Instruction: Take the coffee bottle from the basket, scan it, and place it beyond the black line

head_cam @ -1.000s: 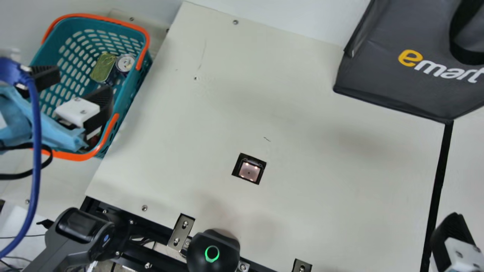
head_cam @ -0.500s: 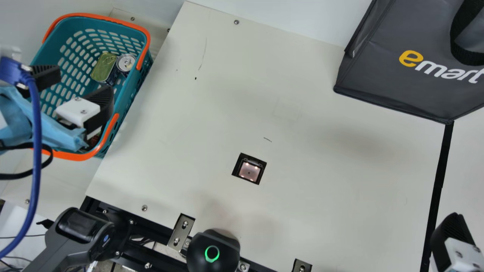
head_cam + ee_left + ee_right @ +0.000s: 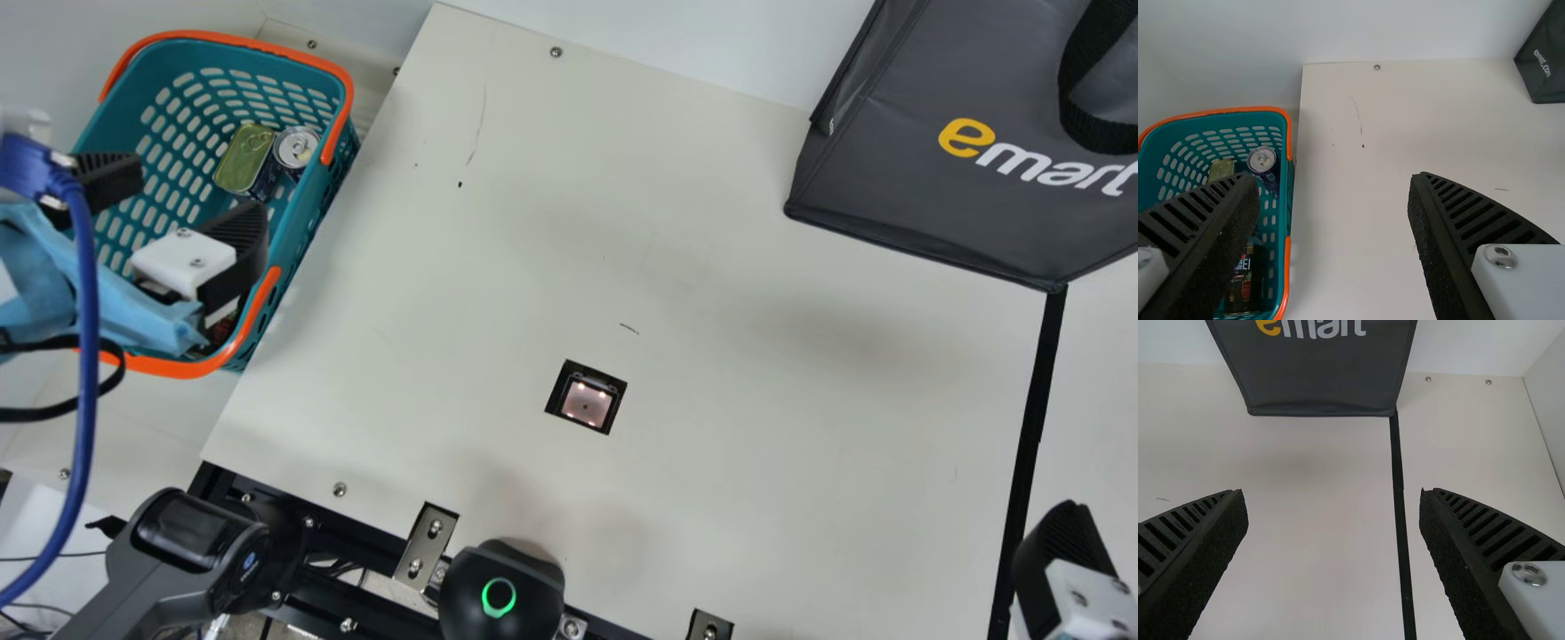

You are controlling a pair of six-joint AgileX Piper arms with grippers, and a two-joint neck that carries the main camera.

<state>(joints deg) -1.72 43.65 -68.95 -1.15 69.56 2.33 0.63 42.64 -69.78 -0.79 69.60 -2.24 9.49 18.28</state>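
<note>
At the left, teal basket (image 3: 307, 233) with orange handles; left gripper (image 3: 191, 203) hanging over it, jaws wide apart, nothing between them. Coffee bottle (image 3: 1241, 287), dark, in the basket's near right part, seen past the jaws. Farther back inside: green-topped tin (image 3: 242, 160) and, just right of it, a drinks can (image 3: 295, 149). Middle of the worktop (image 3: 756, 444): square scanner window (image 3: 585, 404), small lights on. Far right, dark grey bag (image 3: 916, 178); black line (image 3: 1031, 418) running nearward from it. Near right, by the line: right gripper (image 3: 1065, 560), jaws apart and unladen.
</note>
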